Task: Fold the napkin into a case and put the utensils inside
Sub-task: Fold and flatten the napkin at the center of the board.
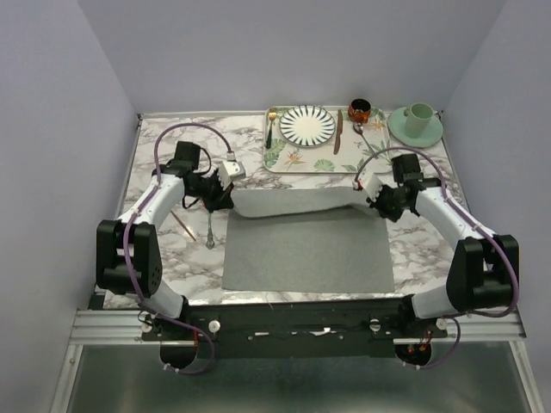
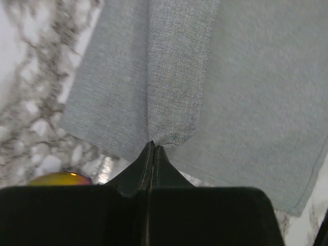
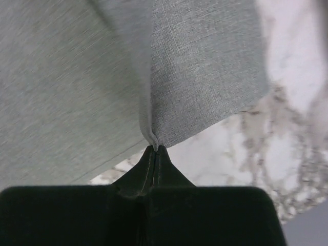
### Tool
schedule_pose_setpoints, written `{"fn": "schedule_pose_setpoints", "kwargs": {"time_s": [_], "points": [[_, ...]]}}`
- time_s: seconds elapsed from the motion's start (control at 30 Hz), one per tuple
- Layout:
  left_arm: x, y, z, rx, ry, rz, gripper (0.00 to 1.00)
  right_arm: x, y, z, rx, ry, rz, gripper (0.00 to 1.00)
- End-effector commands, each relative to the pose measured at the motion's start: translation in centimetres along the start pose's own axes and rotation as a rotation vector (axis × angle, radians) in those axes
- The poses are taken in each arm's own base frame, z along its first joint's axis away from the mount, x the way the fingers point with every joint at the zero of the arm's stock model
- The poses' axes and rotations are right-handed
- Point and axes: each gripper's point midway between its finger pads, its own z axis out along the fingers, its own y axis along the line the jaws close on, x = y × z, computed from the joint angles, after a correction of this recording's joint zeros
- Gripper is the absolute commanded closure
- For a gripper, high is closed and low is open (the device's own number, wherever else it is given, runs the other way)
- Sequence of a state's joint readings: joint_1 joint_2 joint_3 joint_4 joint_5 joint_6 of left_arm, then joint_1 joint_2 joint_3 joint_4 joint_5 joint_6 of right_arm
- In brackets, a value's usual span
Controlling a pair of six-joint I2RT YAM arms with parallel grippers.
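Observation:
The grey napkin (image 1: 310,254) lies spread at the table's middle, its far edge lifted and turned toward the near side as a paler band (image 1: 297,205). It is a wide sheet; no case shows. My left gripper (image 1: 229,194) is shut on the far left corner (image 2: 171,130), its fingertips (image 2: 154,146) pinched together. My right gripper (image 1: 374,200) is shut on the far right corner (image 3: 169,130), tips (image 3: 158,148) closed. The gold-bowled spoon (image 1: 209,232) and the thin copper-pink fork (image 1: 184,226) lie on the marble left of the napkin. The spoon's bowl (image 2: 61,178) peeks beside my left fingers.
A leaf-patterned tray (image 1: 297,159) at the back holds a striped plate (image 1: 307,125), a dark-handled fork (image 1: 270,129) and a brown-handled knife (image 1: 339,131). A dark mug (image 1: 359,108) and a green cup on a saucer (image 1: 416,123) stand at the back right.

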State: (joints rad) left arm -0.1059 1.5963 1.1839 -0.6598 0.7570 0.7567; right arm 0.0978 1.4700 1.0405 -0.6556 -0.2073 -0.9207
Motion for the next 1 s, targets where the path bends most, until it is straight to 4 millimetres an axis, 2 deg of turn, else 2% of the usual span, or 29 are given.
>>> {"fn": "schedule_pose_setpoints", "kwargs": {"time_s": [0.0, 0.07, 0.1, 0.17, 0.2, 0.27, 0.3, 0.4, 0.5, 0.53, 0.57, 0.63, 0.67, 0.8, 0.9, 0.97], "points": [[5.1, -5.4, -0.8, 0.136, 0.090, 0.105, 1.00, 5.0, 7.0, -0.4, -0.156, 0.068, -0.097, 0.99], [6.3, -7.3, -1.2, 0.160, 0.101, 0.107, 1.00, 5.7, 7.9, -1.4, -0.135, 0.060, -0.127, 0.99], [6.6, -7.8, -1.3, 0.166, 0.101, 0.105, 1.00, 6.9, 9.2, -1.3, -0.148, 0.080, -0.130, 0.99], [7.9, -9.4, -1.1, 0.187, 0.121, 0.106, 1.00, 7.0, 9.2, -1.4, -0.109, 0.059, -0.159, 0.99], [8.5, -9.8, -0.8, 0.186, 0.139, 0.100, 1.00, 7.9, 9.6, -0.8, -0.104, 0.080, -0.156, 0.99], [9.9, -9.5, 0.3, 0.151, 0.191, 0.072, 1.00, 7.9, 9.0, -0.1, -0.080, 0.083, -0.137, 0.99], [10.0, -9.8, 0.9, 0.155, 0.204, 0.075, 1.00, 8.6, 9.1, 0.7, -0.106, 0.122, -0.117, 0.99], [10.6, -8.7, 2.3, 0.126, 0.263, 0.044, 1.00, 8.7, 8.0, 2.3, -0.133, 0.179, -0.048, 0.99], [10.7, -6.9, 3.3, 0.102, 0.301, 0.005, 1.00, 7.4, 6.0, 3.3, -0.104, 0.172, -0.018, 0.99], [10.5, -6.0, 3.8, 0.098, 0.311, 0.005, 1.00, 7.6, 5.9, 4.0, -0.124, 0.192, 0.008, 0.99], [10.4, -5.5, 3.9, 0.091, 0.316, 0.008, 1.00, 6.6, 4.4, 4.1, -0.101, 0.181, 0.008, 0.99], [9.7, -4.0, 4.4, 0.071, 0.321, 0.027, 1.00, 6.4, 3.4, 4.8, -0.095, 0.198, 0.015, 0.99], [9.5, -3.6, 4.5, 0.068, 0.323, 0.033, 1.00, 5.5, 2.1, 4.7, -0.069, 0.188, 0.012, 0.99], [7.9, -1.7, 4.5, 0.057, 0.319, 0.059, 1.00, 4.0, -0.4, 3.7, -0.028, 0.173, 0.006, 0.99], [6.0, -1.6, 3.7, 0.071, 0.296, 0.092, 1.00, 3.3, -0.3, 2.2, -0.037, 0.154, -0.006, 0.99], [4.9, -2.3, 2.7, 0.077, 0.272, 0.115, 1.00, 3.4, 0.6, 1.2, -0.060, 0.152, -0.010, 0.99]]}}
